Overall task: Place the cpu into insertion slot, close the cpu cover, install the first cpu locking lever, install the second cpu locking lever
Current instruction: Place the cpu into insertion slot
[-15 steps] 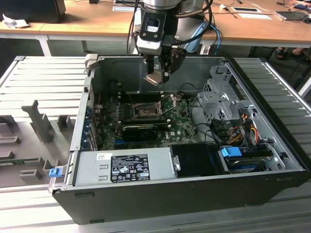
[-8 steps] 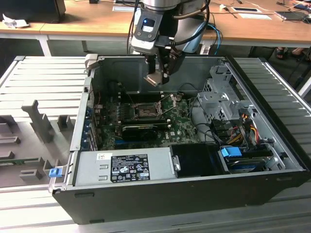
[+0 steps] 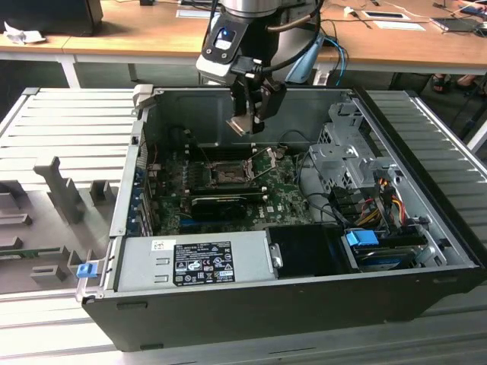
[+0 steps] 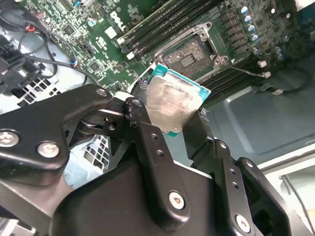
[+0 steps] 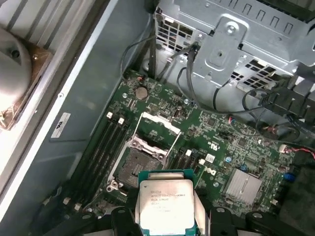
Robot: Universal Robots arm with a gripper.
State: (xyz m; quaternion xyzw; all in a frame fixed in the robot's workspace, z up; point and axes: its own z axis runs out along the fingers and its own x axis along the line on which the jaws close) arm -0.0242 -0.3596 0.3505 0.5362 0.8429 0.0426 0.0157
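My gripper [image 3: 247,122] hangs above the open computer case, shut on the cpu [image 3: 240,125]. The cpu is a flat square chip with a silvery face and a green edge, seen in both wrist views [image 4: 174,103] [image 5: 165,204] between the black fingers [image 4: 147,137]. The insertion slot [image 3: 227,175] [image 4: 189,51] [image 5: 132,166] lies bare on the green board, below the chip and a little off to one side. The cpu cover [image 5: 156,129], a silver frame, stands raised at one edge of the slot. The chip is well above the slot and not touching it.
A long black memory stick [image 3: 221,201] lies just in front of the slot. A grey power supply [image 3: 194,262] fills the case's front. A metal drive cage [image 3: 342,152] with cables stands at the exterior view's right. Memory slots [image 5: 106,147] flank the socket.
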